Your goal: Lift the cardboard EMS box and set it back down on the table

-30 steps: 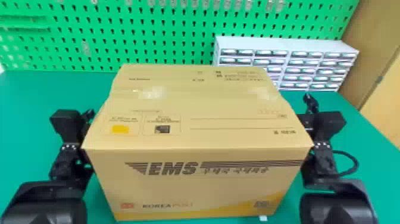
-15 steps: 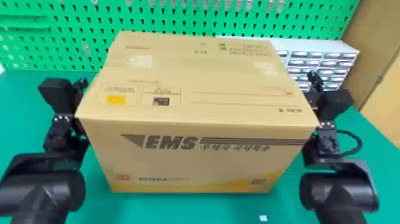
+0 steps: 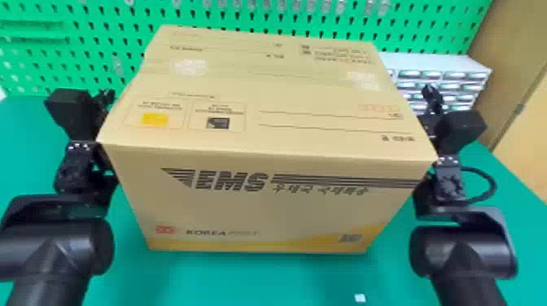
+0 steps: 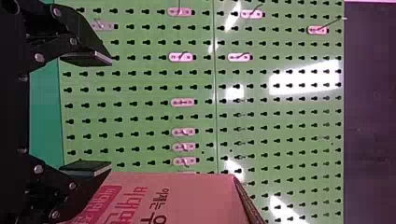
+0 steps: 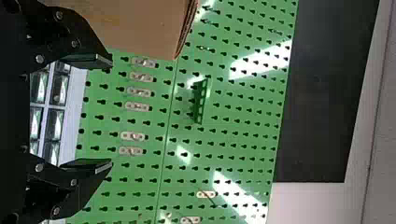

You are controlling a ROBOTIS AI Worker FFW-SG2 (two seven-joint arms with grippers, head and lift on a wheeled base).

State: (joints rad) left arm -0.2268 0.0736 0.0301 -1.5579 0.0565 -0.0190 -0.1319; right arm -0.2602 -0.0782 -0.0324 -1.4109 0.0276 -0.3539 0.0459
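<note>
Held up between both arms, the cardboard EMS box (image 3: 260,203) hangs above the green table (image 3: 228,280), its printed front facing me. My left gripper (image 3: 105,97) is at the box's left side and my right gripper (image 3: 432,97) at its right side. In the left wrist view, the left gripper (image 4: 111,112) stands open, one finger against the box side (image 4: 177,200). The right wrist view has the right gripper (image 5: 112,112) open as well, one finger by the box's side wall (image 5: 140,28). Neither gripper has anything between its fingers.
A green pegboard (image 3: 101,57) rises behind the table. At the back right stands a white drawer cabinet (image 3: 460,65), partly behind the box. A small white piece (image 3: 359,298) lies near the table's front edge.
The box has risen off the table and looks larger, nearer to me. Both arms have come up with it, one at each side, and the box now covers more of the pegboard and cabinet.
</note>
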